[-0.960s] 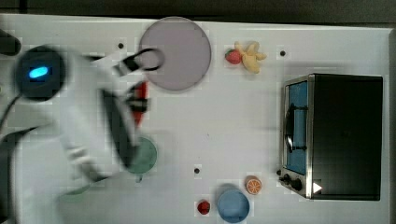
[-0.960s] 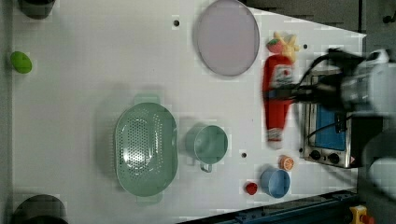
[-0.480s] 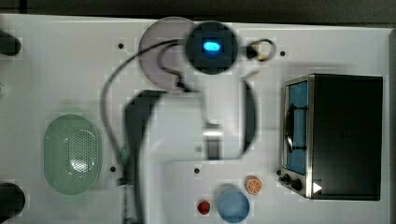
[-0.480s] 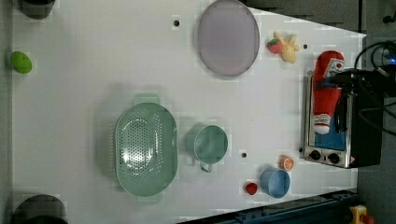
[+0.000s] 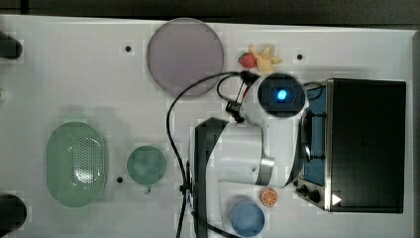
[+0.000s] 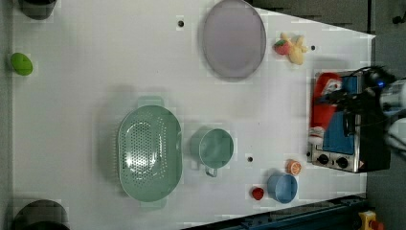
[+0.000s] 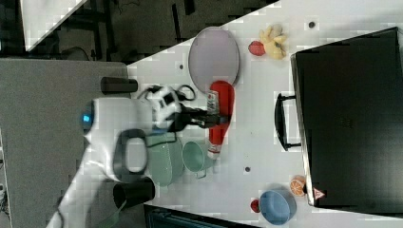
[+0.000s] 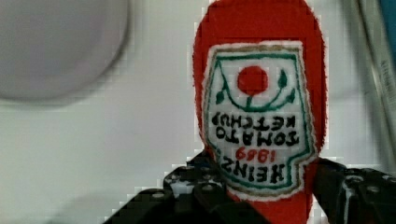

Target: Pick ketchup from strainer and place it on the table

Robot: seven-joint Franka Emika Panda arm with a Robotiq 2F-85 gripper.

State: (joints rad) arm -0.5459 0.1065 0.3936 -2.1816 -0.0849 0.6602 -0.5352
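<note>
The ketchup (image 8: 259,116) is clamped between the fingers (image 8: 196,189) of the claw (image 8: 271,196), with its white label turned toward the wrist camera. In the right view the red bottle (image 7: 220,116) is seen held off the table (image 7: 256,142), lying lengthwise with its white cap toward the green cup (image 7: 193,157) and its base near the grey plate (image 7: 213,58). In the left view the ketchup (image 6: 323,108) is seen against the front of the toaster oven (image 6: 349,143), where it is gripped by the claw (image 6: 335,98). The strainer (image 6: 149,152) stands empty on the table, just beside the green cup. A blue bowl (image 6: 282,187), an orange half (image 6: 293,167) and a small red strawberry (image 6: 257,193) are set near the oven's lower corner in the left view. In the top view the arm (image 5: 237,153) is seen spread over the table (image 5: 99,74) between the strainer and the oven.
</note>
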